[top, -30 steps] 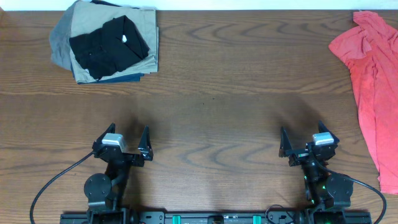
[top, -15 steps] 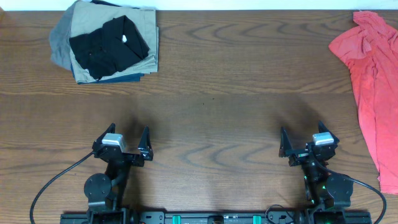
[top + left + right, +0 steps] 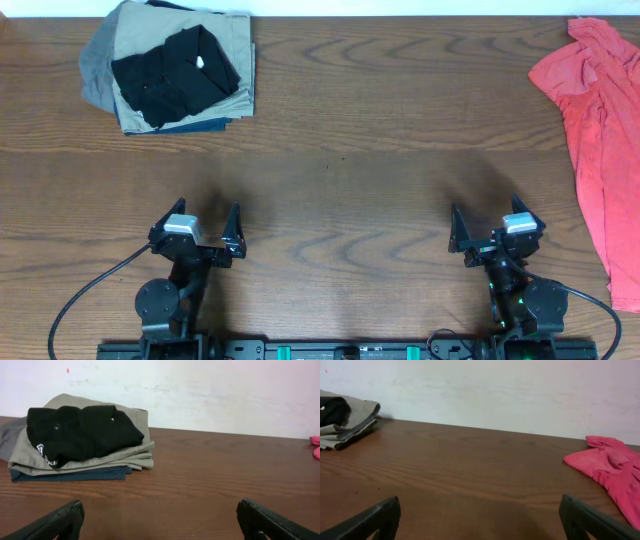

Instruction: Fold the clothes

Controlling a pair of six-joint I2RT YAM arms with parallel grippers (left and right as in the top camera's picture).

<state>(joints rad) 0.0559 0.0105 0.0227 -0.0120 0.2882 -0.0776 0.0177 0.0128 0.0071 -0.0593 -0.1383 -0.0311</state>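
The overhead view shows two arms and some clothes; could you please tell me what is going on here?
Nothing is being handled right now. The left gripper and right gripper are both open and empty at the near edge of the table. The black shirt lies folded on top of a pile in the far left corner. A red shirt lies crumpled and unfolded at the right side.

the table [image 3: 340, 150] is dark brown wood with a wavy grain and a soft sheen. the black shirt [image 3: 175, 75] is soft, matt cloth. under it the khaki garment [image 3: 238, 55] looks like thicker woven cloth. the red shirt [image 3: 595, 130] is thin, crumpled cloth. the wall [image 3: 200, 390] is matt white, faintly smudged. the left gripper [image 3: 207, 212] and right gripper [image 3: 484, 210] have matt black fingers, seemingly plastic.
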